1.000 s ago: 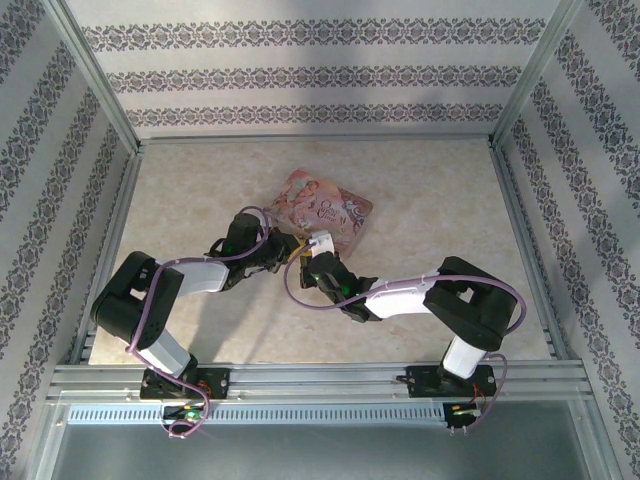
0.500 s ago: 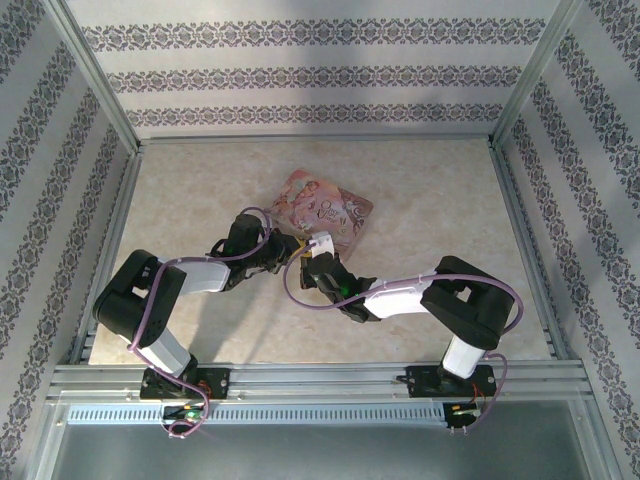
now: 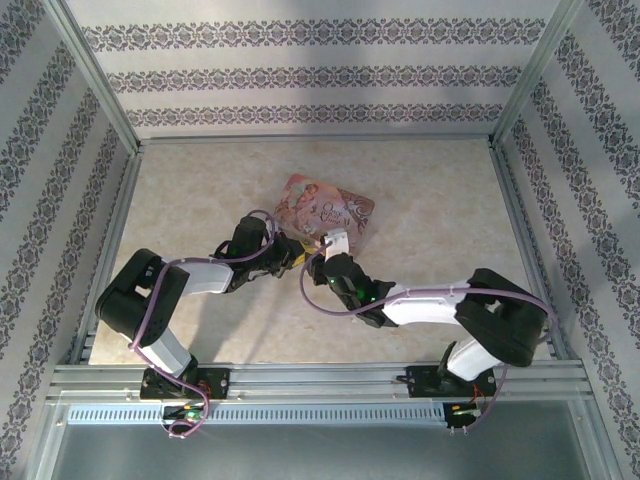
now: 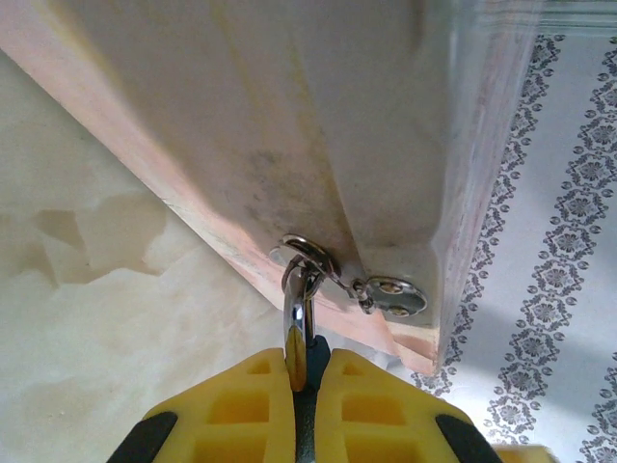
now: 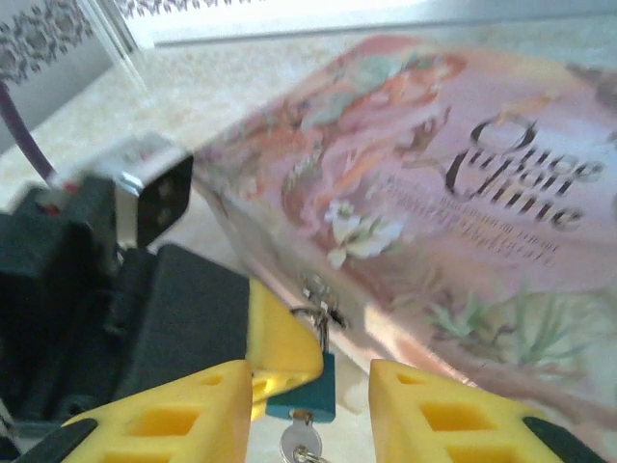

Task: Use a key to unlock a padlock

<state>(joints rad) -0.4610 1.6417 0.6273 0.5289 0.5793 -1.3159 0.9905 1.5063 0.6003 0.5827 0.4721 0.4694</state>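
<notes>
Teal in the body and silvery in the shackle [image 4: 295,313], the padlock [image 5: 304,388] is found hanging at the near edge of the pink tin [image 5: 463,193], around the middle of the table [image 3: 200,190]. It is gripped by the left claw [image 4: 301,374], whose yellow fingers are closed on the teal body. The right claw [image 5: 310,391] is held partly open, with the padlock and the key [image 5: 300,443] in the gap between its fingers. Nothing is grasped by it, and no contact can be seen.

The key is seen as a small silvery head just under the padlock body, and it seems to be already seated in the keyhole. So the step in hand is judged to be the letting go after the key's turn, not the turning. For the next move, the padlock should be let go by the left claw, while the right one is drawn away from the key. A small slip could push the key out or twist the padlock aside.

In the left wrist view the shackle is shown passing through the ring [image 4: 308,253] of the tin's hasp, with its free end out of the body, so the lock is judged as already opened. The right wrist view gives instead the teal body, the key and the gap between the right fingers. The top view gives the layout: both claws are brought together at the tin's near edge, where the padlock is too small to be made out.
</notes>
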